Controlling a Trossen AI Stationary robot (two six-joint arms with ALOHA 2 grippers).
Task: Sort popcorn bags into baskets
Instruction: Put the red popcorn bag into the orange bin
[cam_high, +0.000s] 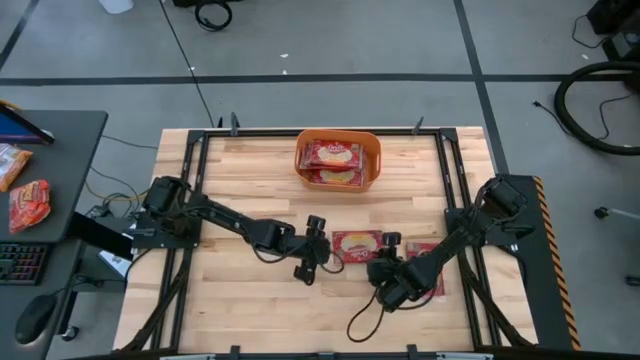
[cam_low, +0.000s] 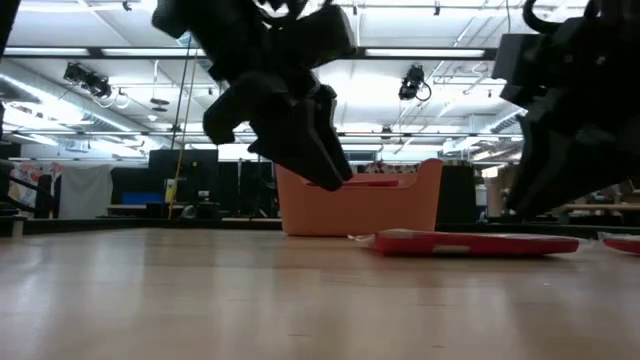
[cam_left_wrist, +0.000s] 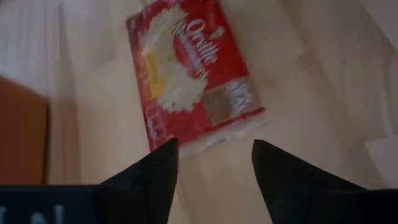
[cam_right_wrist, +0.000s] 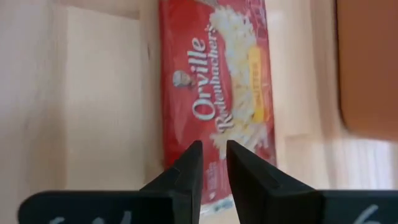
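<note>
My overhead camera looks straight down and takes in the whole table (cam_high: 250, 300), both arms and some floor around it. My low camera sits at table-top height, facing level across the wood into the room behind, so near that the arms loom as dark shapes from above; it shares the orange tub (cam_low: 360, 205) with the overhead view. My left wrist camera looks close down past its own two fingers (cam_left_wrist: 155, 168) at a red packet (cam_left_wrist: 193, 68) lying on the wood. My right wrist camera does likewise over its fingers (cam_right_wrist: 189, 165), onto a packet (cam_right_wrist: 214, 87), with orange at one edge.
</note>
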